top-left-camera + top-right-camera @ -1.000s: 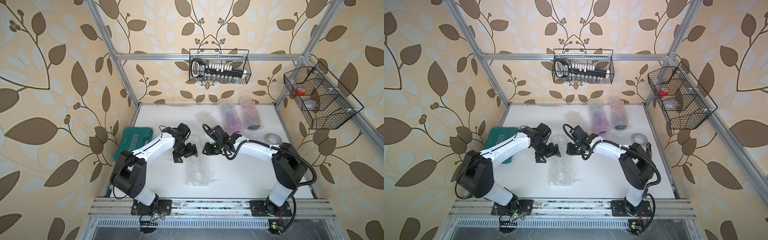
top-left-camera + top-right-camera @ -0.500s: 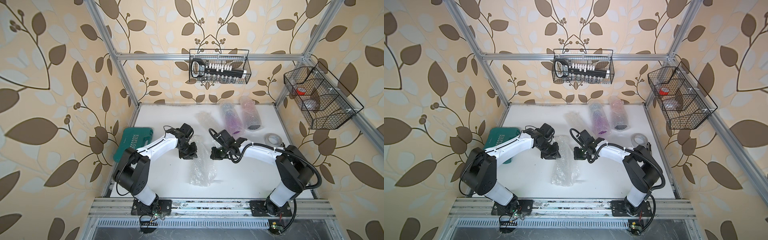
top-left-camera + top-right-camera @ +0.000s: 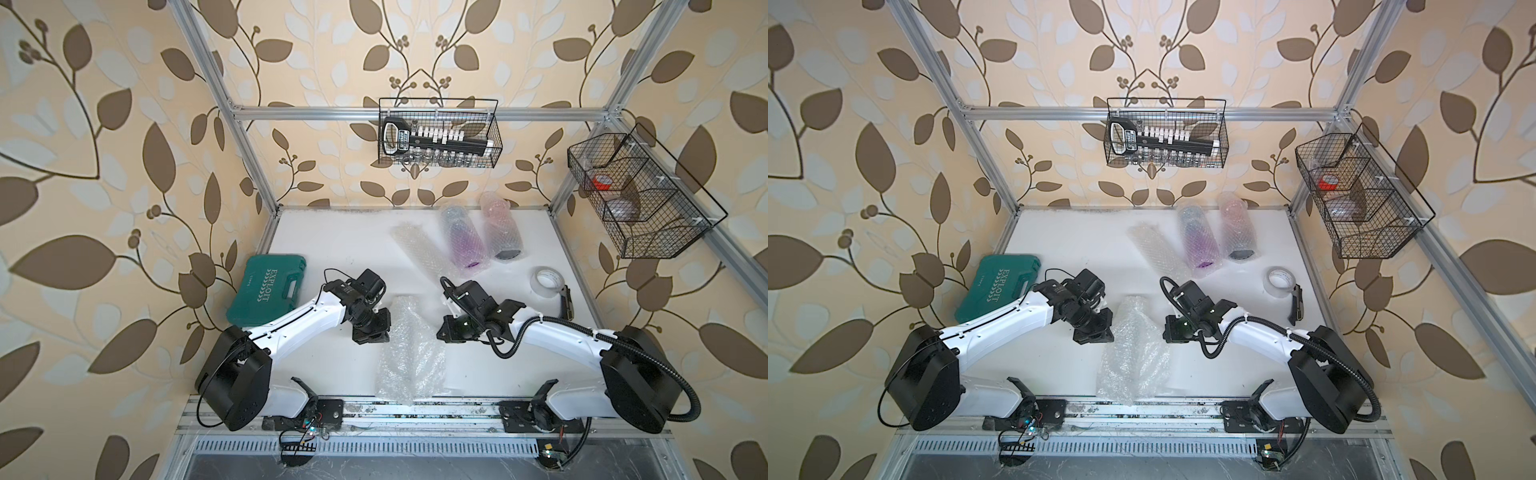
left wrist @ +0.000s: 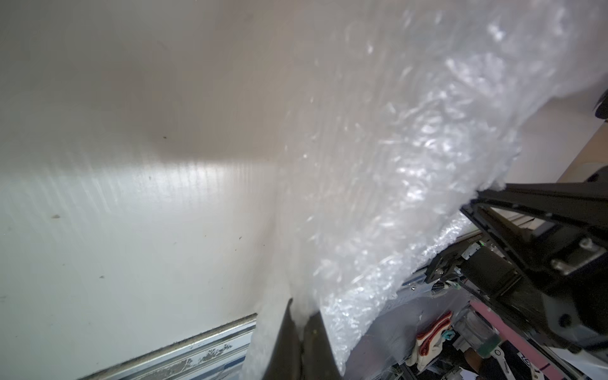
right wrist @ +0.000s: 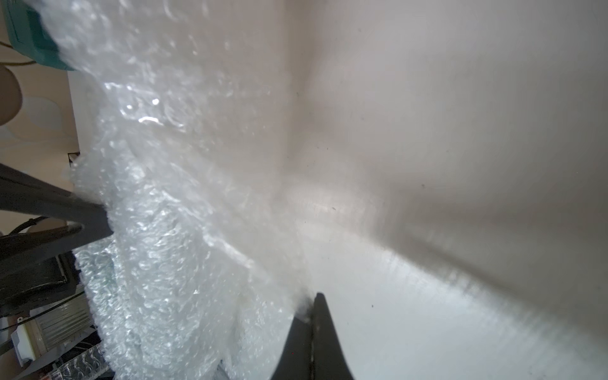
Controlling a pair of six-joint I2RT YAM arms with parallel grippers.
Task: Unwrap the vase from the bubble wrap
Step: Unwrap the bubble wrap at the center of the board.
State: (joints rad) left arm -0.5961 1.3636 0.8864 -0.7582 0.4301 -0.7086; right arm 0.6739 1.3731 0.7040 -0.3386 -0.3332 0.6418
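A crumpled sheet of clear bubble wrap [image 3: 409,353] [image 3: 1133,357] hangs spread between my two grippers near the table's front. My left gripper [image 3: 376,328] [image 4: 302,311] is shut on its left edge, and the wrap [image 4: 411,148] fans away from the pinch. My right gripper [image 3: 446,332] [image 5: 311,306] is shut on the opposite edge of the wrap [image 5: 181,197]. No vase shows inside this sheet. At the back lie a purple vase [image 3: 463,239] and a pink-and-black one [image 3: 500,232], both in bubble wrap, beside a clear wrapped roll [image 3: 419,249].
A green tool case [image 3: 268,295] lies at the left edge. A tape roll [image 3: 546,280] and a black cutter [image 3: 567,303] sit at the right. Wire baskets hang on the back wall [image 3: 438,133] and the right wall [image 3: 640,199]. The metal rail [image 3: 415,411] borders the front.
Both grippers moved toward the table's front and closed on the sheet's opposite edges. The sheet has moved the same way and spread between them.
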